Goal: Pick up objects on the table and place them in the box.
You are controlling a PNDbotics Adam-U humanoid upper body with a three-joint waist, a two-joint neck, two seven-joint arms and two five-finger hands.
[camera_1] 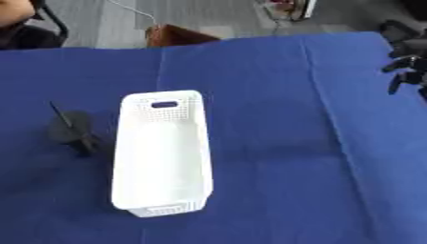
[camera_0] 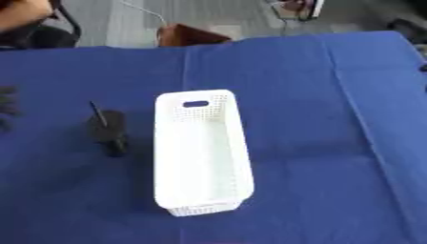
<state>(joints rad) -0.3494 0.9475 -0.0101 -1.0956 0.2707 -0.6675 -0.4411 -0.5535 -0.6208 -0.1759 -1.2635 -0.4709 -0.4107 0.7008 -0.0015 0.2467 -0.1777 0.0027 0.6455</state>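
A white perforated box [camera_0: 163, 157] stands lengthwise in the middle of the blue-clothed table, and I see nothing inside it. Just left of it lies a black object [camera_0: 108, 131], roundish, with a thin stick poking up and back and a stubby part toward me. At the left edge, level with the box's far end, my left hand [camera_0: 6, 102] shows only as dark, outstretched fingers, well apart from the black object. My right hand [camera_1: 406, 62] hangs at the far right edge with relaxed, spread fingers and holds nothing.
The blue cloth [camera_0: 325, 124] covers the whole table, with creases running across the right half. Beyond the far edge stand a brown box-like thing [camera_0: 190, 34] and, at the upper left, a dark chair [camera_0: 42, 33] on grey floor.
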